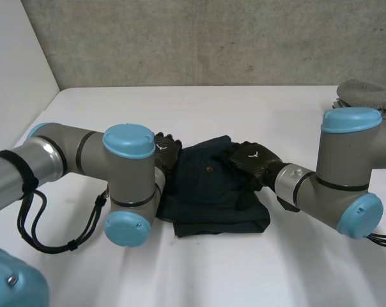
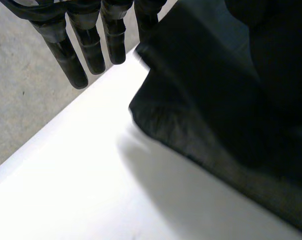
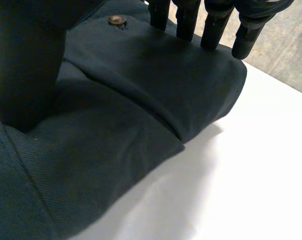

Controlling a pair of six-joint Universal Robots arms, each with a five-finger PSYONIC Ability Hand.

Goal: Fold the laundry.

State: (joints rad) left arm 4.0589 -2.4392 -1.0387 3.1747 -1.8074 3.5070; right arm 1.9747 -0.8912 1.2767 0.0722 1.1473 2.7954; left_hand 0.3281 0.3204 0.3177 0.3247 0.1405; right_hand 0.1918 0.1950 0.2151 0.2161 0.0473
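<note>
You have the dark folded garment [image 1: 212, 185] mid white table [image 1: 244, 109] | left hand [image 1: 167, 150] at its left edge, fingers [image 2: 86, 50] straight, gripping nothing | right hand [image 1: 252, 160] on its right side, fingers [image 3: 213, 30] straight near the button [image 3: 117, 20], clasping nothing | grey cloth pile [image 1: 372, 96] far right.

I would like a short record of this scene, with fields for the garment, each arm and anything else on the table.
garment: dark blue garment, partly folded, in the middle of the white table; a button shows on top
left arm: left hand open, fingers straight, at the garment's left edge
right arm: right hand open, straight fingertips resting on the top fold near the button
other: grey cloth at the table's far right edge
</note>
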